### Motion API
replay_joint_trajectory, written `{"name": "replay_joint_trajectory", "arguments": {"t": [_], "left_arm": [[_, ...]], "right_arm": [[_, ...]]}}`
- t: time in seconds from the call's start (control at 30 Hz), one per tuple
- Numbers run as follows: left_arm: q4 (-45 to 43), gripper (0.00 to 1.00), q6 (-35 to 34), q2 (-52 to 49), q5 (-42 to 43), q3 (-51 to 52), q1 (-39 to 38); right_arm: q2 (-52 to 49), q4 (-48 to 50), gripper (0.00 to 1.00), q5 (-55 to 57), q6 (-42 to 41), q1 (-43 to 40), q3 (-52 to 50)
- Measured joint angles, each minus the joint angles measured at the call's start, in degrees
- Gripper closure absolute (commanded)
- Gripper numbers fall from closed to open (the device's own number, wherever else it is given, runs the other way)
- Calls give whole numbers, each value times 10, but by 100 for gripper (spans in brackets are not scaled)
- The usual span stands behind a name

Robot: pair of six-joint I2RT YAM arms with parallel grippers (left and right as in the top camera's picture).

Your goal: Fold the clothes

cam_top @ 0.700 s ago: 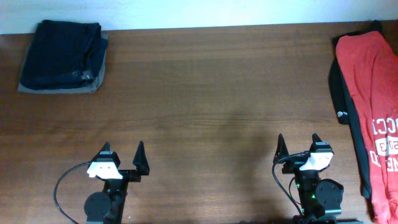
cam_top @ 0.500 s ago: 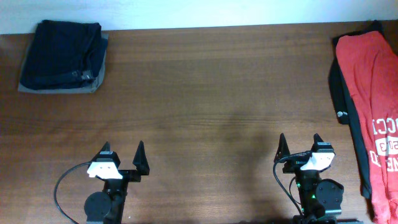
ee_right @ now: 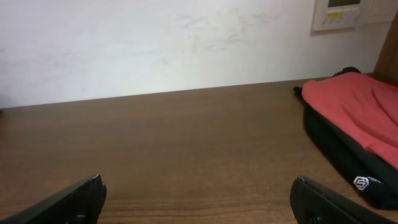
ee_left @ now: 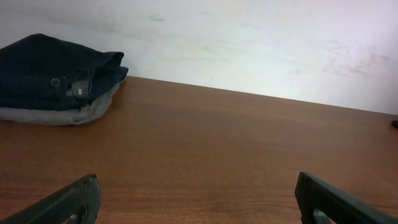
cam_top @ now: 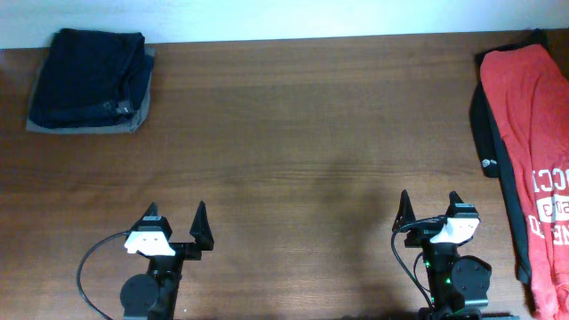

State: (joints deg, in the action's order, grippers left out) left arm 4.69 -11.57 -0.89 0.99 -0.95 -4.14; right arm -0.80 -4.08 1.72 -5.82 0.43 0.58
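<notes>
Still nothing done to the red shirt [cam_top: 524,133]: spread lengthwise along the right edge of the table [cam_top: 293,160], white lettering up toward its nearer end, cut off in part by the edge of the overhead view. Resting on a black shirt [cam_top: 484,133], a dark strip of it showing along the left side. No fold anywhere in the red one yet. Well apart from the right gripper [cam_top: 428,203], parked at the near edge with jaws spread wide and nothing between them. Same for the left gripper [cam_top: 176,213], farther off at the near left: released, empty, pointing away across the wood. At the far left corner, a folded dark pile [cam_top: 89,80] with grey showing underneath, no part of this job. Compared with the moments just before: no shift in either arm, no shift in any cloth. Meaning, by the look of it, a task at its very start, or a pause ahead of the first reach. Likely first need: getting the red shirt off the black one and toward the middle of the table, laid flat, before any folding. Risk there: dragging the black shirt along with it
</notes>
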Motion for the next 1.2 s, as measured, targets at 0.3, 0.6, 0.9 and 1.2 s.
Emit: {"name": "replay_joint_trajectory", "arguments": {"t": [0.3, 0.6, 0.9, 1.2], "left_arm": [[0, 0, 0, 0, 0, 0, 0], [0, 0, 0, 0, 0, 0, 0], [0, 0, 0, 0, 0, 0, 0], [0, 0, 0, 0, 0, 0, 0]], "right_arm": [[0, 0, 1, 0, 0, 0, 0], [0, 0, 1, 0, 0, 0, 0], [0, 4, 1, 1, 0, 0, 0], [0, 11, 1, -77, -49, 0, 0]]}}
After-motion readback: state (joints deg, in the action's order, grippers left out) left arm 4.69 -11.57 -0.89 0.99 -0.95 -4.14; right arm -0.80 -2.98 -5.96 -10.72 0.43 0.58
